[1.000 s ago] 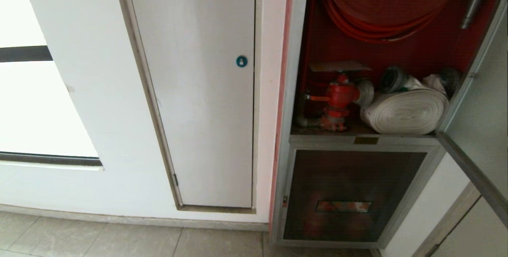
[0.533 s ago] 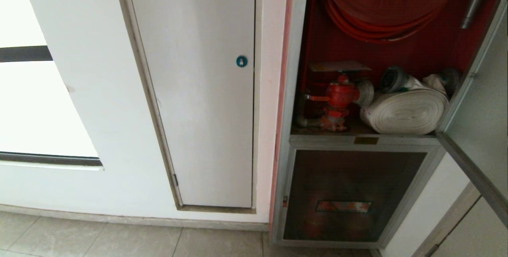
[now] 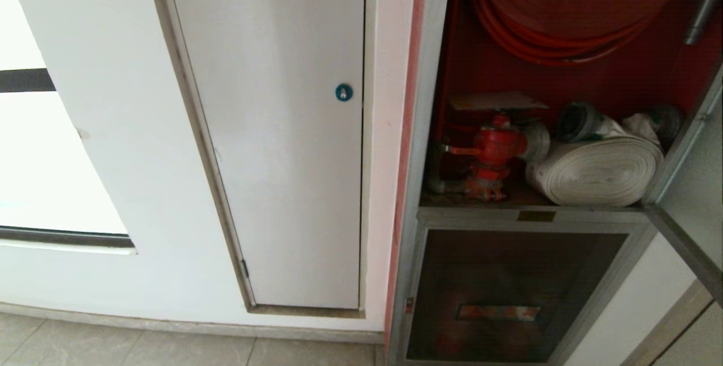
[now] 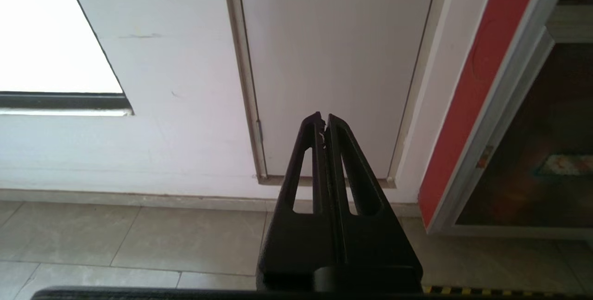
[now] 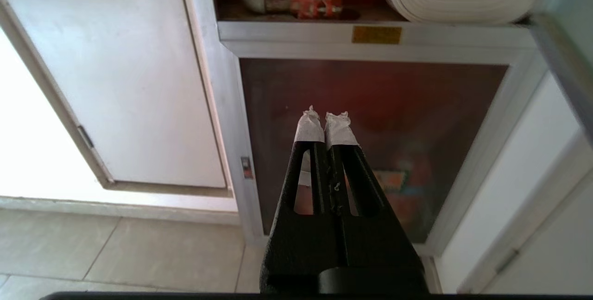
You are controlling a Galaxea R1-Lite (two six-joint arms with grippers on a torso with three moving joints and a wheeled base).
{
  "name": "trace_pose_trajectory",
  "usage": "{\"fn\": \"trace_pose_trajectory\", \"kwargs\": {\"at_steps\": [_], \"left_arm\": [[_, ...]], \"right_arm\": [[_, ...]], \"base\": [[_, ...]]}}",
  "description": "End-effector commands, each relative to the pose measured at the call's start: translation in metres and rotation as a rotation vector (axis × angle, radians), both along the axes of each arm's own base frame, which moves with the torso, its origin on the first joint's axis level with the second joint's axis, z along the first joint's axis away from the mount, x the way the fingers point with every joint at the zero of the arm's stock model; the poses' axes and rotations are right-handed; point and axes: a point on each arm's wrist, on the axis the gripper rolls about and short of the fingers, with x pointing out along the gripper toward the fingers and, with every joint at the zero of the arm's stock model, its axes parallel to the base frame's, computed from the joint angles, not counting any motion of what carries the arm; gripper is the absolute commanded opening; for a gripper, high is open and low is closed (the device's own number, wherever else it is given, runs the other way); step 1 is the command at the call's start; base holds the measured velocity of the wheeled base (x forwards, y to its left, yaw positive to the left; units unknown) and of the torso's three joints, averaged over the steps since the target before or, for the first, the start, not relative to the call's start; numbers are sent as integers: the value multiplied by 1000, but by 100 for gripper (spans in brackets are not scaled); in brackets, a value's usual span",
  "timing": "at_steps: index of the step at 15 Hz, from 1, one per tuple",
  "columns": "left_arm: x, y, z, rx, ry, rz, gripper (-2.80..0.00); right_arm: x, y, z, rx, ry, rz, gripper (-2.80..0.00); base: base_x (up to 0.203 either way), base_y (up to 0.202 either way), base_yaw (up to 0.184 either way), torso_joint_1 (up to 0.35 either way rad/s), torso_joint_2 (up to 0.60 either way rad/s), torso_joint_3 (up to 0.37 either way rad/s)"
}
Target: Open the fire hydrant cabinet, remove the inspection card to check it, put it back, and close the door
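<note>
The fire hydrant cabinet (image 3: pixel 434 129) stands open at the right of the head view, red inside, with a red hose reel (image 3: pixel 565 4), a red valve (image 3: pixel 494 148) and a white rolled hose (image 3: pixel 599 171). A thin pale flat sheet, the inspection card (image 3: pixel 497 100), lies on top of the valve. The door (image 3: pixel 692 185) is swung out at the far right edge. Neither arm shows in the head view. My left gripper (image 4: pixel 324 119) is shut and empty, facing the white panel low down. My right gripper (image 5: pixel 325 117), its tips taped white, is shut and empty before the lower glass panel (image 5: pixel 394 91).
A plain white panel (image 3: pixel 282 157) with a blue round lock (image 3: pixel 343 92) is set in the wall left of the cabinet. Below the cabinet shelf is a dark glass panel (image 3: pixel 508 281) with an orange label (image 3: pixel 497 313). A bright window (image 3: pixel 34 157) is far left, above grey floor tiles (image 4: pixel 139 240).
The whole head picture has shifted: cabinet and panel now sit lower and slightly further right, so the camera has moved. Nothing in the scene itself has moved.
</note>
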Motion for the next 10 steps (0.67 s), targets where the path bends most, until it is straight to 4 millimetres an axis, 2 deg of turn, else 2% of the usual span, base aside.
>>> {"fn": "trace_pose_trajectory", "kwargs": {"at_steps": [1,10], "left_arm": [[0,0,0,0,1,0,-280],[0,0,0,1,0,0,-280]], "right_arm": [[0,0,-1,0,4,0,-280],[0,0,-1,0,4,0,-280]], "base": [[192,0,-1,2,2,2],[196,0,-2,3,2,2]]}}
